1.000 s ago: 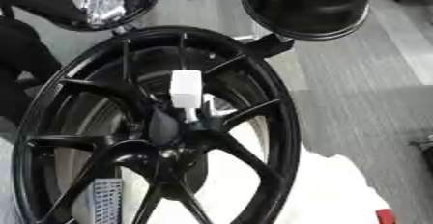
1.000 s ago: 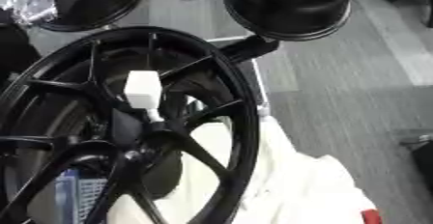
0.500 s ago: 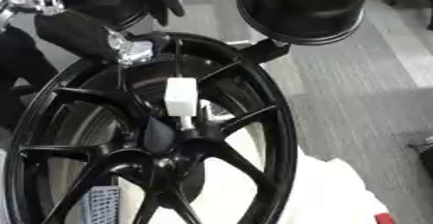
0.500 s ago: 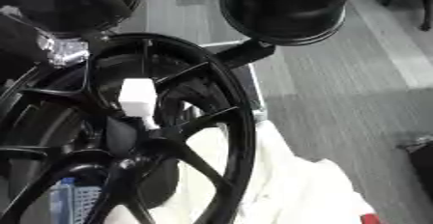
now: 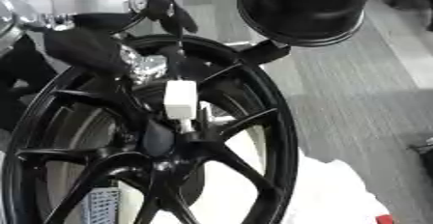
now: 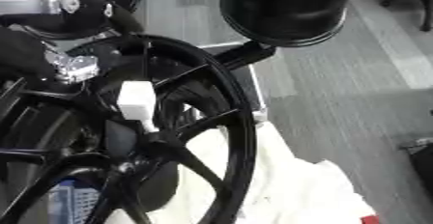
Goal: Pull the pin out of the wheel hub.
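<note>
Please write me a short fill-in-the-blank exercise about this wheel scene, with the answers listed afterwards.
1. The pin standing in the wheel hub has a head whose colour is ____.
2. The robot's left hand shows at the upper ____ of the view, over the wheel's rim.
3. The spokes and rim of the wheel are coloured ____.
4. Under the wheel at the lower right lies a ____ cloth.

Missing words: white; left; black; white

A white block-headed pin (image 5: 180,100) stands seemingly seated in the black spoked wheel hub (image 5: 173,148).
</note>
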